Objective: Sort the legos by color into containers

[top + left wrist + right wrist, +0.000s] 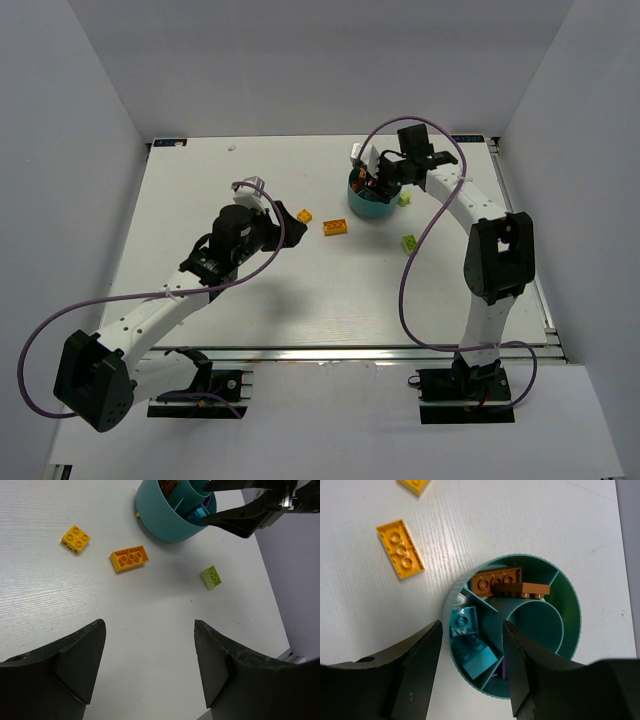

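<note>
Teal bowl (576, 611) holds orange bricks (496, 581), cyan bricks (465, 620); yellow bricks (75, 538) outside.

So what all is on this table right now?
table: one, white
bowl: one, teal, wedge compartments, far side of table
orange bricks: two, in one wedge
cyan bricks: two, in another wedge
purple brick: at least one, mostly hidden, third wedge
yellow bricks: two, one square, one flat, left of bowl
lime bricks: two, right of bowl
left gripper: black, open, empty, above table
right gripper: black, open, above bowl
</note>
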